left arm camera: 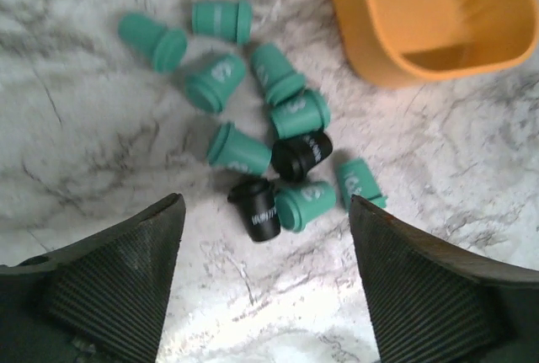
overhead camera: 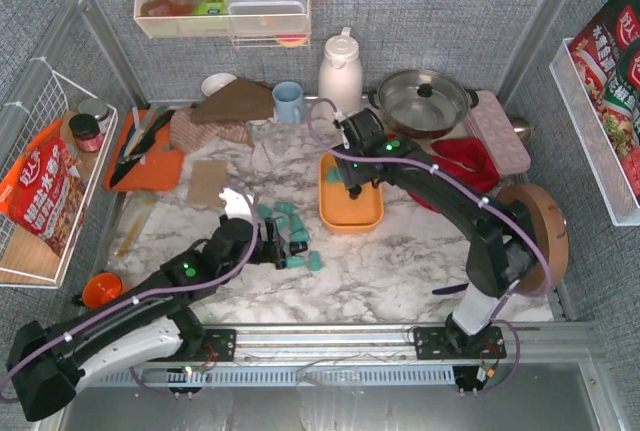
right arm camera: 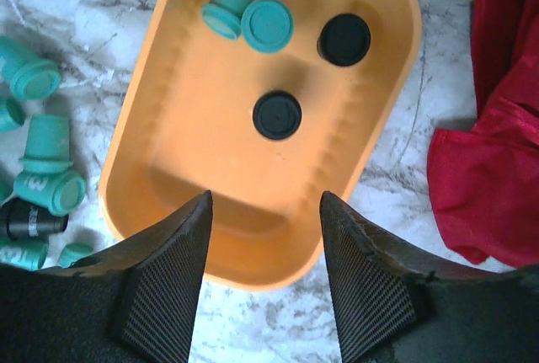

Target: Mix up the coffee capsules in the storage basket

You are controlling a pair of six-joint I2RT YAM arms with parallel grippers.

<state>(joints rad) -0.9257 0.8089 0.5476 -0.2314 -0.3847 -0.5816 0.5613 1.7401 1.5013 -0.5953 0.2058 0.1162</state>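
Observation:
The orange storage basket (overhead camera: 350,194) lies at mid-table and also shows in the left wrist view (left arm camera: 438,18). In the right wrist view the basket (right arm camera: 194,127) holds two teal capsules (right arm camera: 248,13) and two black capsules (right arm camera: 277,115). Several teal capsules (left arm camera: 238,146) and two black ones (left arm camera: 257,211) lie loose on the marble left of the basket, seen from above as a cluster (overhead camera: 285,229). My left gripper (left arm camera: 265,249) is open and empty just short of this cluster (overhead camera: 283,248). My right gripper (right arm camera: 265,199) is open and empty above the basket.
A red cloth (overhead camera: 470,156) lies right of the basket. A steel pot (overhead camera: 422,99), pink egg tray (overhead camera: 500,131), white jug (overhead camera: 340,71) and blue mug (overhead camera: 288,101) stand behind. A white wire rack (overhead camera: 40,181) hangs left; a wooden disc (overhead camera: 545,226) is at the right.

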